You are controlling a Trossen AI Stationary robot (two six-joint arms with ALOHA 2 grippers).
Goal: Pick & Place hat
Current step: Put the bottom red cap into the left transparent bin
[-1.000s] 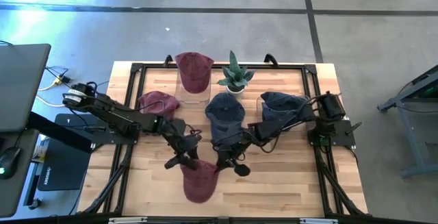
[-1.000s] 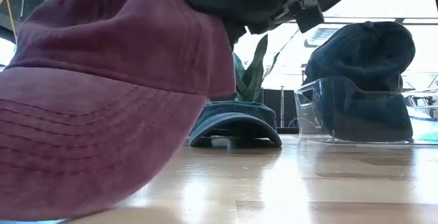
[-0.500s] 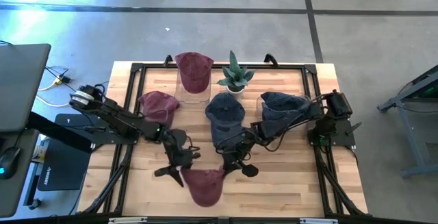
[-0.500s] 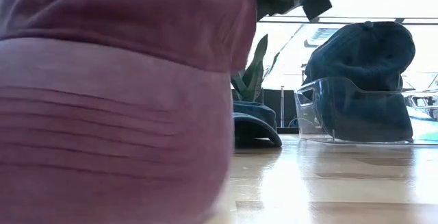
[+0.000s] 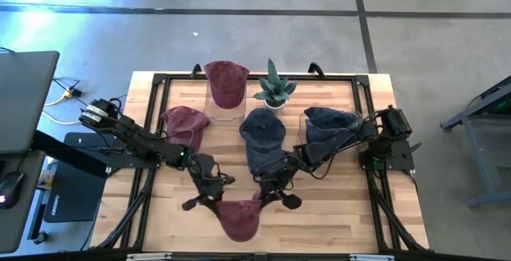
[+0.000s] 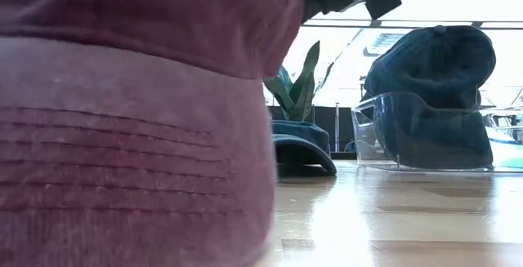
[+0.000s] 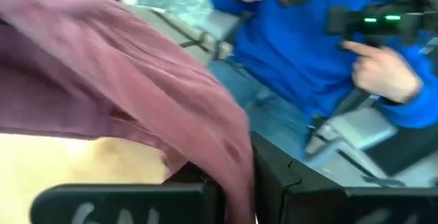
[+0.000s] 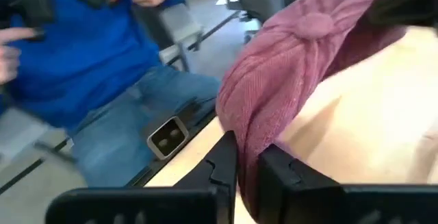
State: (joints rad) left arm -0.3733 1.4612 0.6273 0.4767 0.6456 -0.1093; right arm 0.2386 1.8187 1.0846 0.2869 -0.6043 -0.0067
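Maroon hat (image 5: pixel 238 217) sits at the table's near edge (image 5: pixel 263 251), held from both sides — left gripper (image 5: pixel 209 193) pinched on its left rim, right gripper (image 5: pixel 270 195) clamped on its right rim, cloth between each pair of fingers. Hat's width spans between them; open wood lies just behind, before the blue cap (image 5: pixel 262 130).

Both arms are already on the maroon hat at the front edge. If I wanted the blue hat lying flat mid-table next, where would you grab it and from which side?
Probably the crown of the blue hat, from straight above: it lies flat, so its soft dome is the raised part, while the plant stands close behind. Both the left gripper and the right gripper pinch the maroon hat.
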